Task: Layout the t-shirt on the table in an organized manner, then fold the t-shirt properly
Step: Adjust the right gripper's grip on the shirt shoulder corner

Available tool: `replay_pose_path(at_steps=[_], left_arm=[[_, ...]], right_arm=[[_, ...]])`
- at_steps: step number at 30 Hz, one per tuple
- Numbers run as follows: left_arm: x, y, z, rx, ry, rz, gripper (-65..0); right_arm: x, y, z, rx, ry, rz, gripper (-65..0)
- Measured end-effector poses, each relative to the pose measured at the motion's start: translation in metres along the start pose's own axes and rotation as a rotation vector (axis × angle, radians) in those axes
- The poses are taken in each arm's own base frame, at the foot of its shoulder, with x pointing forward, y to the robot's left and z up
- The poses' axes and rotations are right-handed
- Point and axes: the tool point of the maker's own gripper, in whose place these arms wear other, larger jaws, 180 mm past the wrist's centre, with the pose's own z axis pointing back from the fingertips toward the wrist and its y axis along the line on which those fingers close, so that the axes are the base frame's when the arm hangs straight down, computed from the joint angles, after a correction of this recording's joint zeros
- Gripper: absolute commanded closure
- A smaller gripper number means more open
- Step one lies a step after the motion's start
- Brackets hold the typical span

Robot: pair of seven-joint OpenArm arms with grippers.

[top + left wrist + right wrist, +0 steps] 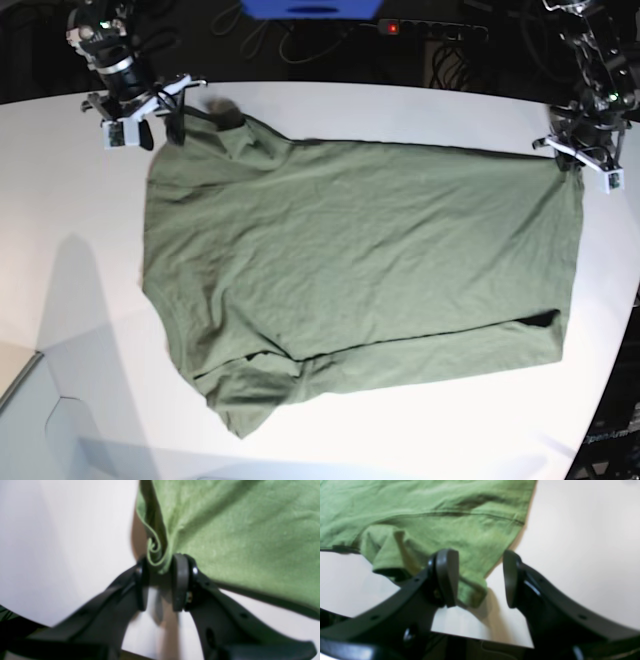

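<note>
- The olive-green, wrinkly cotton short-sleeved t-shirt (360,270) lies spread across the large glossy white worktop (70,250), its long axis running from 9 o'clock to 3 o'clock in the base view.
- The left hand (160,567), at about 2 o'clock in the base view, is narrowed onto a curled bunch of the shirt's edge; the cloth rolls up between its pads. This corner grip probably serves to pull the fabric taut.
- The right hand (480,577), at about 10 o'clock in the base view, stands wide and holds nothing. A sleeve cuff lies between and just under its pads, so it looks lined up for a matching pinch.
- At about 7 o'clock the near sleeve is folded under and creased, so I judge the layout unfinished and folding not yet begun.
</note>
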Motion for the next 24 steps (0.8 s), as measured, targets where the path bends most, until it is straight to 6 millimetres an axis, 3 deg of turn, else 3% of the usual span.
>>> replay_pose_path(at_steps=[7,9,14,20,22,24], left_arm=[[0.0,0.0,0.0,0.002,0.001,0.001,-14.9],[0.0,0.0,0.0,0.002,0.001,0.002,-14.9],[0.0,0.0,0.0,0.0,0.0,0.004,-14.9],[0.003,-0.001,-0.002,0.003,0.004,0.0,-14.9],[0.004,-0.001,-0.002,0.002,0.003,0.001,-15.0],[0.004,-0.001,-0.002,0.001,-0.001,0.003,-15.2]], right_arm=[[0.011,0.004,-0.011,0.019,-0.026,0.009,-29.4],[-0.004,0.022,-0.008,0.071,0.015,0.02,-29.4],[-0.041,0.088,0.008,0.305,0.126,0.131,-29.3],[-0.046,0.148,0.05,0.604,0.14,0.298,-29.2],[-0.035,0.15,0.05,0.6,0.104,0.291,-29.2],[-0.025,0.134,0.04,0.527,0.083,0.269,-29.2]])
